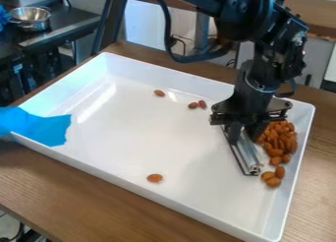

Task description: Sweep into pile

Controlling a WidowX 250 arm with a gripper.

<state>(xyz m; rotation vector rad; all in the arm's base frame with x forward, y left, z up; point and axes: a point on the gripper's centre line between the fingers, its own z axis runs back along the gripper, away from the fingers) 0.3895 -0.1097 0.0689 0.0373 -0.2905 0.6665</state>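
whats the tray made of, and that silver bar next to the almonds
The tray looks like white plastic, smooth and fairly glossy, since bright streaks reflect off its floor; enamel is possible. The bar looks like bare metal, perhaps aluminium, going by its silvery shine, with dark edging of unclear material.

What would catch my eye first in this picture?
Most likely the black robot arm at the upper right, its gripper holding a metal tool down in a large white tray. Next, the heap of brown almonds beside the tool, along the tray's right side. Then the vivid blue material at the tray's left corner.
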